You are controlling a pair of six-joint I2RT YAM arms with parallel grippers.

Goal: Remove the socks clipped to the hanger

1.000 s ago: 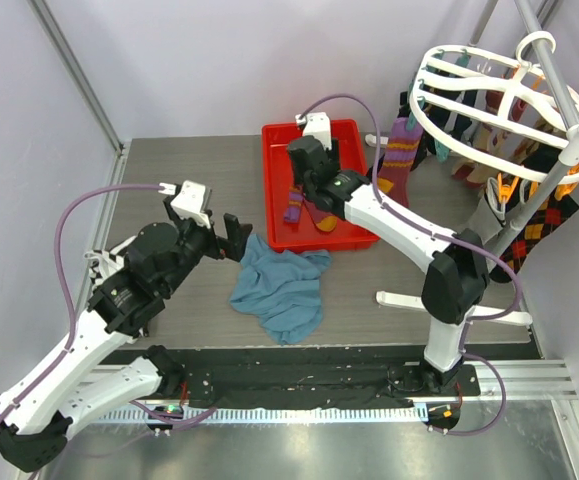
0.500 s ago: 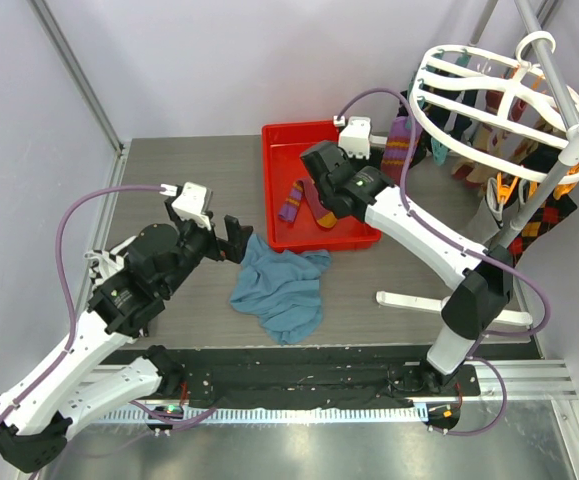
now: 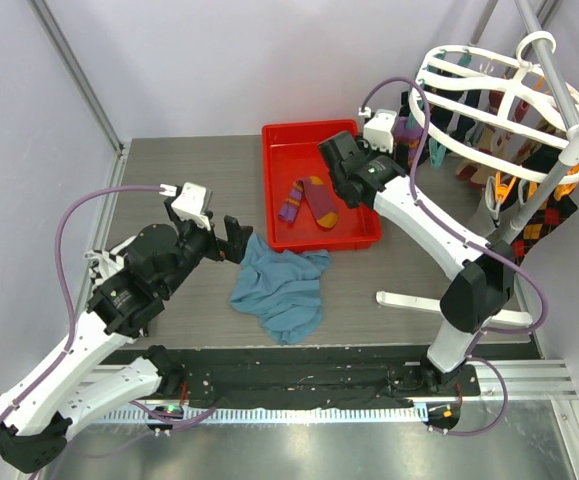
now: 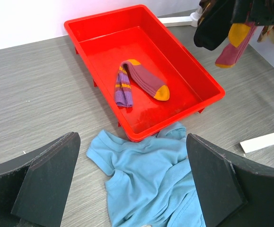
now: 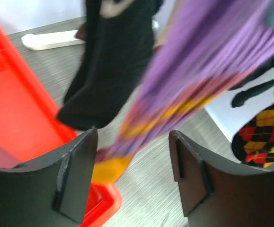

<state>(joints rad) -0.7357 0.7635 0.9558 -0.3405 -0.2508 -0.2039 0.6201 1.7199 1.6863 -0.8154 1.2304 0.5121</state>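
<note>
The white oval hanger (image 3: 489,95) hangs at the back right with several socks clipped under it. Among them are a purple/orange striped sock (image 3: 406,135) and argyle socks (image 3: 544,215). My right gripper (image 3: 401,142) is open and empty, right in front of the striped sock (image 5: 207,61). That sock's lower end hangs between the jaws (image 5: 132,175), untouched. A plain dark sock (image 5: 113,71) hangs just left of it. One purple/orange sock (image 3: 309,200) lies in the red tray (image 3: 269,135). My left gripper (image 3: 237,238) is open and empty above a blue shirt (image 4: 151,175).
The blue shirt (image 3: 281,290) lies crumpled on the table against the tray's near edge. The hanger's white stand foot (image 3: 409,299) lies on the table right of the shirt, and its grey pole rises at the right. Walls close in behind and on both sides.
My right gripper has moved from above the red tray right to the hanging socks. The striped sock stays in the tray. The left arm has not moved.
</note>
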